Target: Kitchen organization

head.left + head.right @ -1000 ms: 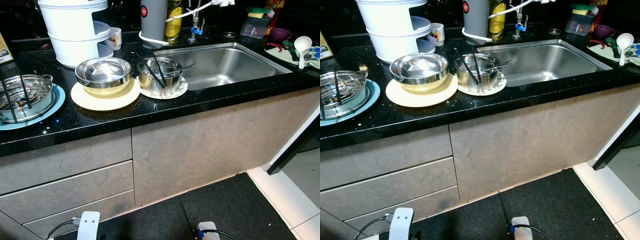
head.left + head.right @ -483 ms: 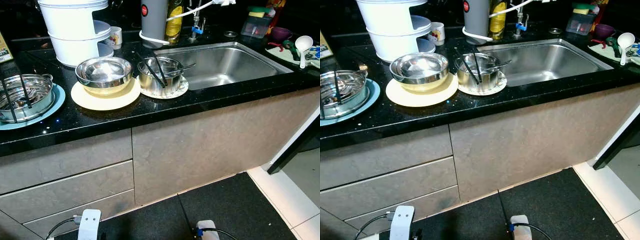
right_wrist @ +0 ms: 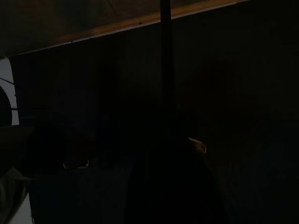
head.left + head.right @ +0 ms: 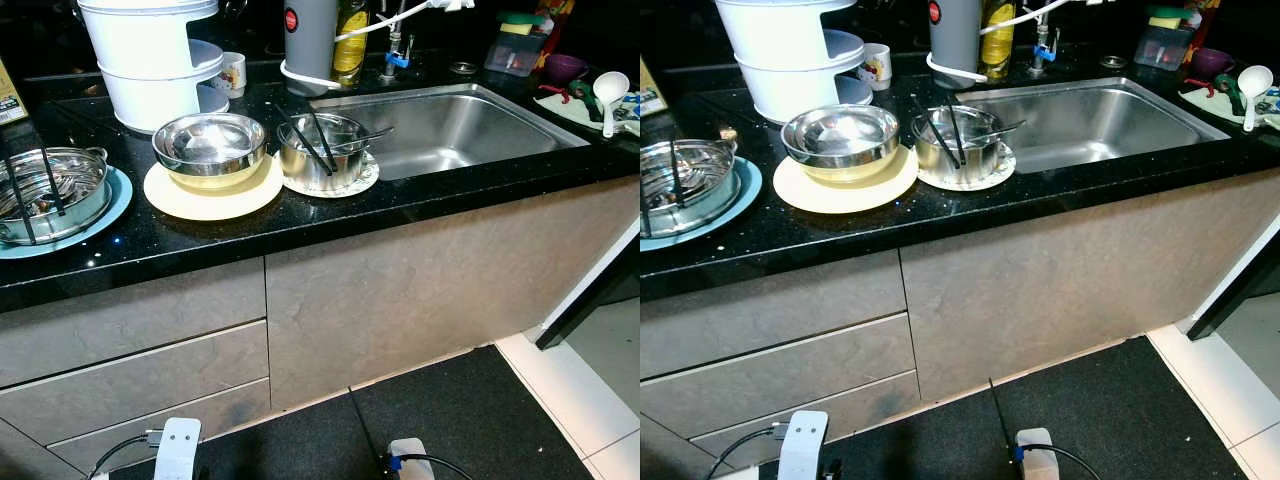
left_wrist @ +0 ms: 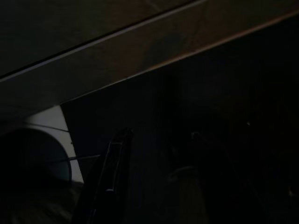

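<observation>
On the black counter [image 4: 300, 225] a steel bowl [image 4: 208, 145] sits on a cream plate [image 4: 212, 192]. Beside it, a smaller steel bowl [image 4: 320, 155] holding black chopsticks and a spoon rests on a small white plate [image 4: 335, 186]. At the far left a steel pot [image 4: 45, 190] stands on a blue plate [image 4: 112, 205]. To the right lies the steel sink [image 4: 450, 120]. Both arms hang low in front of the cabinet, the right gripper holding a long thin black stick. My left gripper [image 5: 110, 182] is a dim dark shape over the floor mat. The right wrist view is very dark.
A white stacked steamer [image 4: 150, 60], a mug [image 4: 232, 72], a grey jug [image 4: 308, 35] and an oil bottle [image 4: 348, 40] line the back. A white ladle [image 4: 606, 95] lies right of the sink. Grey drawers [image 4: 140, 350] and a dark mat [image 4: 450, 420] are below.
The camera has drifted slightly. Nothing on the counter has moved and both arms still hang low.
</observation>
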Robot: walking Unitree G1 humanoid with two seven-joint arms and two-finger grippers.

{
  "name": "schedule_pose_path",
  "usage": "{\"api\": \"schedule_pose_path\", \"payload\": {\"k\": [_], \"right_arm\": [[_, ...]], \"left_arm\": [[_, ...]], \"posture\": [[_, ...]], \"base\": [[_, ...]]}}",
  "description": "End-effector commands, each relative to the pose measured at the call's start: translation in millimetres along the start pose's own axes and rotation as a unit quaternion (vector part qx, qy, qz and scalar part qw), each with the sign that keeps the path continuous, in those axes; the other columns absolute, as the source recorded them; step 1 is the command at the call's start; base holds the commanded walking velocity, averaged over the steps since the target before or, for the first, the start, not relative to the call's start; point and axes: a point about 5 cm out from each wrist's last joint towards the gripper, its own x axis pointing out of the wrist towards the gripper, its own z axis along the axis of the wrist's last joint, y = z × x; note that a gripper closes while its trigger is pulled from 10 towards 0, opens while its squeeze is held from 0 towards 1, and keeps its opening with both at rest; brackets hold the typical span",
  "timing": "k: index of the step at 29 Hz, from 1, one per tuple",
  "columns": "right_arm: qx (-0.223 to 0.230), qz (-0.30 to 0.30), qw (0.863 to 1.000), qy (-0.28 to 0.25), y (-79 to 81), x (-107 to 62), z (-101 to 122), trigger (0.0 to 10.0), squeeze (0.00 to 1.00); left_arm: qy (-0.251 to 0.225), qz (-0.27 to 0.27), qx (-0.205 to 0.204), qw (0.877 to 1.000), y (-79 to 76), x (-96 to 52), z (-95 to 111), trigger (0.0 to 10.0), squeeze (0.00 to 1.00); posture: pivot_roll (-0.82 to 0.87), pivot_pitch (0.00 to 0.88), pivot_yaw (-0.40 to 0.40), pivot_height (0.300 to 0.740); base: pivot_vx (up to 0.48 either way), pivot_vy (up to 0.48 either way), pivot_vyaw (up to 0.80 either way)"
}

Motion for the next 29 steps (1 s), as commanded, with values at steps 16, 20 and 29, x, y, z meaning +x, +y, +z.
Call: {"api": "schedule_pose_path", "payload": {"k": [16,20,29], "right_arm": [[0.02,-0.014,1.0,-0.004,-4.4,-2.3,-4.1,10.0,0.0],[0.017,-0.015,1.0,-0.002,-3.1,-1.8,-4.0,10.0,0.0],[0.01,-0.004,1.0,0.005,4.3,0.1,-4.1,10.0,0.0]], "left_arm": [[-0.002,0.003,-0.008,1.0,-0.9,-4.6,-8.1,10.0,0.0],[0.001,0.007,-0.011,1.0,0.7,-5.1,-9.4,10.0,0.0],[0.005,0.033,-0.004,0.999,5.0,-2.9,-6.6,10.0,0.0]], "posture": [[0.03,0.143,-0.016,0.74],[0.04,0.142,-0.022,0.74],[0.06,0.134,-0.032,0.74]], "base": [[0.0,0.0,0.0],[0.0,0.0,0.0],[0.0,0.0,0.0]]}}
